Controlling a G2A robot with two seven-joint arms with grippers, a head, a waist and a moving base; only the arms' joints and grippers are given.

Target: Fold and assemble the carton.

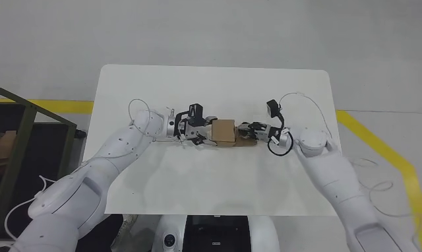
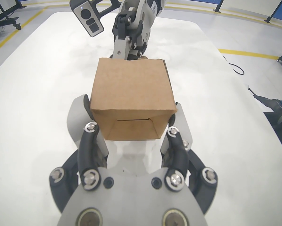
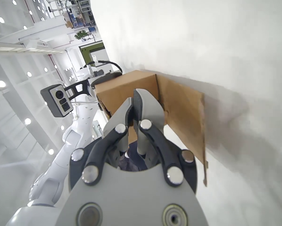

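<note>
My left tool (image 2: 131,105) spans wide, clamping the carton (image 2: 131,81) mid-frame; my right tool (image 3: 134,97) pinches narrow on its far end. Too much squeeze could crush the open end, and pulling unevenly could tear the cardboard.

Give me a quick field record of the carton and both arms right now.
carton: formed into a tube, held above mid-table, end toward the left gripper open
left gripper: fingers clamp the open end's two sides
right gripper: fingers shut at the opposite end, apparently on cardboard
open flap: sticks out in the air by the right gripper
</note>
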